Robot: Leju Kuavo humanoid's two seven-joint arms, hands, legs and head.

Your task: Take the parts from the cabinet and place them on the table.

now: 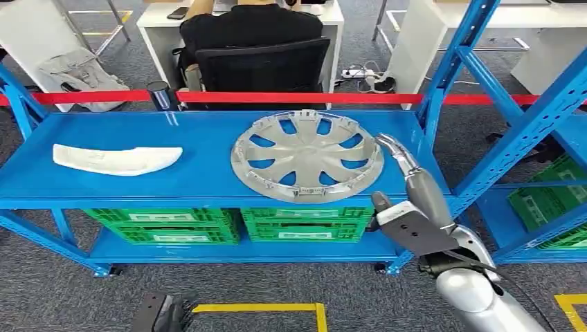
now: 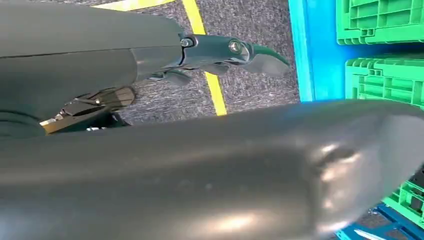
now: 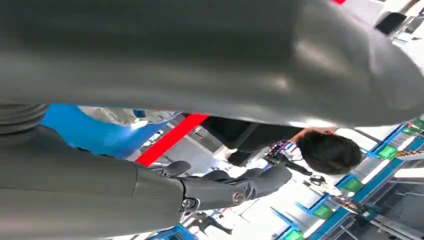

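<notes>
Silver right arm [image 1: 477, 294], grey ribbed cover, dark fingers [image 1: 398, 153] with screws.

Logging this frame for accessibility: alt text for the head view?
The robot's right hand, fingers extended, reaches toward a silver wheel cover on a blue shelf. A white curved part lies further left; a seated person is behind red tape.

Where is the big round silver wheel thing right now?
In the head view the silver wheel cover lies flat on the blue shelf, toward its right end. The white curved part is off to its left, and the right hand reaches toward its right edge.
</notes>
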